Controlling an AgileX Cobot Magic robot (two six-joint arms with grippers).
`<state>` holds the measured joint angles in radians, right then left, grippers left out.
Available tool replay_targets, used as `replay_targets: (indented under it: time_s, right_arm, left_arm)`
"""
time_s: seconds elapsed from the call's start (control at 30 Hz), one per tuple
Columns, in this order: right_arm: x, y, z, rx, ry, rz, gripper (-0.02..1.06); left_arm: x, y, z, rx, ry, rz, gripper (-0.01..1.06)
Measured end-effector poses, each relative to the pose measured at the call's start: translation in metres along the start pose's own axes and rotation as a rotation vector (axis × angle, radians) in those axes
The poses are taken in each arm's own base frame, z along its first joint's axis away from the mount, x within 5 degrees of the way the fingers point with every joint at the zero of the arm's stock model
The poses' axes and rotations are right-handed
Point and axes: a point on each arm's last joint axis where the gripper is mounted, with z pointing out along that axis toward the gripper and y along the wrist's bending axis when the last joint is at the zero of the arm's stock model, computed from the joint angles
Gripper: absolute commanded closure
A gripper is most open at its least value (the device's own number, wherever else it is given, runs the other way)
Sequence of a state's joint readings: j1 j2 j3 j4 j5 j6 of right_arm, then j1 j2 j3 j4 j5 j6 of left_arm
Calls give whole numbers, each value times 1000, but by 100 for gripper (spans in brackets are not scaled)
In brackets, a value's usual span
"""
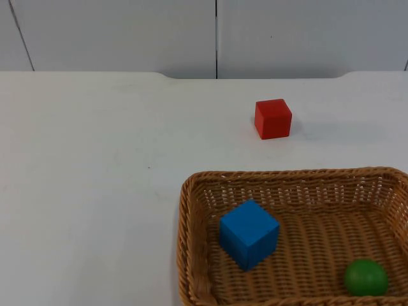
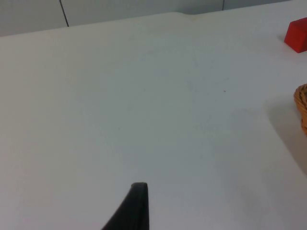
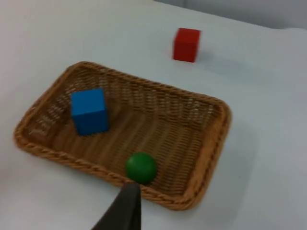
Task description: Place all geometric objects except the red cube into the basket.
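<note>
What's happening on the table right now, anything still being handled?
Nothing is being held. The blue cube and the green ball both lie inside the woven wicker basket, apart from each other. The red cube stands on the white table beyond the basket. The right gripper hangs above the basket's rim near the ball; the left gripper waits over bare table.

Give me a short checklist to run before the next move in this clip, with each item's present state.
1. Blue cube inside the basket: ok.
2. Green ball inside the basket: ok.
3. Red cube left out on the table, apart from the basket: ok.
4. No other geometric object on the table: ok, as far as the views reach.
5. Grippers' finger state: cannot tell.
</note>
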<state>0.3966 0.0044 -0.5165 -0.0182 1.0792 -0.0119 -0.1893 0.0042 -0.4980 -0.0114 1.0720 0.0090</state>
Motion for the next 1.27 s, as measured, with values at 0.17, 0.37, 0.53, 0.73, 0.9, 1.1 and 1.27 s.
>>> replay_targets:
  time_s: [0.17, 0.37, 0.53, 0.73, 0.9, 1.1, 1.27]
  right_arm:
    - [0, 1, 0, 135, 4, 70, -1]
    - [0, 2, 0, 238, 7, 124, -1]
    - [0, 2, 0, 267, 7, 142, -1]
    - [0, 2, 0, 267, 7, 142, -1]
    - [0, 2, 0, 267, 7, 142, -1]
    - [0, 2, 0, 267, 7, 142, -1]
    - [0, 2, 0, 267, 7, 142, -1]
  left_arm:
    - [0, 0, 0, 0, 0, 0, 0]
    - [0, 0, 0, 0, 0, 0, 0]
    - [0, 0, 0, 0, 0, 0, 0]
    - [0, 0, 0, 0, 0, 0, 0]
    - [0, 0, 0, -8, 0, -4, 0]
    - [0, 0, 0, -67, 0, -36, 0]
    - [0, -1, 0, -137, 0, -71, 0]
